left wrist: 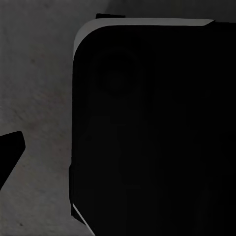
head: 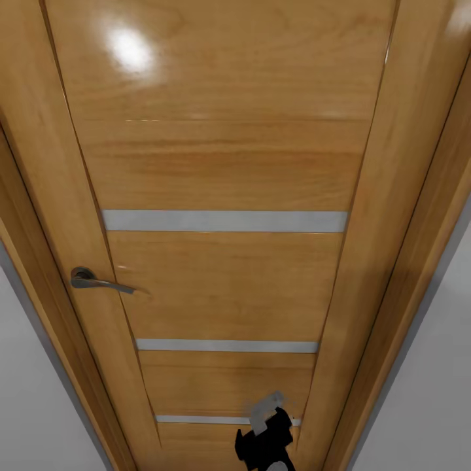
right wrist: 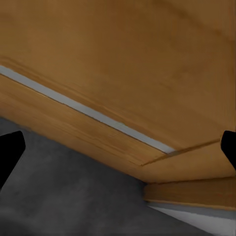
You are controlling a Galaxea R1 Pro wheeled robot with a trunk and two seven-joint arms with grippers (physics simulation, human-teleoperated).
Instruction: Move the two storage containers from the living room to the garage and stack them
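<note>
Closed door blocks the way ahead

The wooden door (head: 222,275) stands shut in its frame (head: 386,261); its handle (head: 98,280) is free to reach, and dark floor (right wrist: 64,196) lies open before it.

Home interior: glossy wooden door (head: 222,196) with lever handle (head: 98,280), white walls (head: 33,392), dark grey concrete-like floor (right wrist: 64,196).

Honey-orange wood-grain door (head: 222,163) with pale grey stripes, dull metal handle (head: 98,280), speckled dark-grey floor (right wrist: 64,196)
</note>
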